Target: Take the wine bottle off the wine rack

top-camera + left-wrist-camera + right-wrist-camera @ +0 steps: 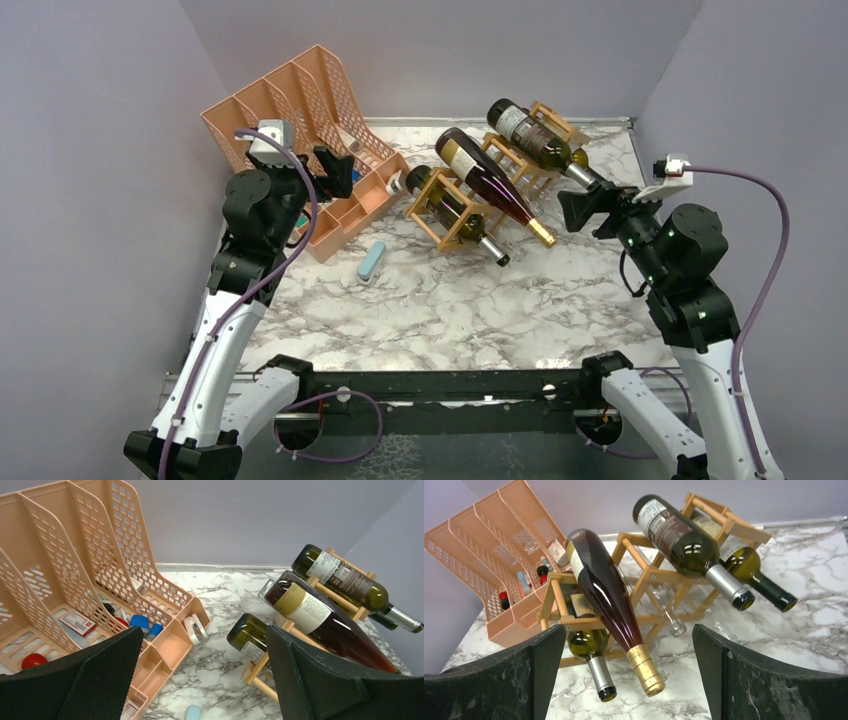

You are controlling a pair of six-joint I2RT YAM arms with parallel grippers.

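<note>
The right tool point(578, 212) stood spread wide and held nothing, and the left tool point(338, 171) was likewise released. Just ahead of the right tool lay the light tan wooden lattice wine rack point(644, 580) on the marble-patterned bench point(450, 300). It carried several bottles. A dark red long-necked wine bottle with a gold capsule point(609, 600) slanted across the top, its neck pointing at the right tool. The salmon-pink plastic mesh file organiser point(75, 580), directly before the left tool, held small items in its compartments.
</note>
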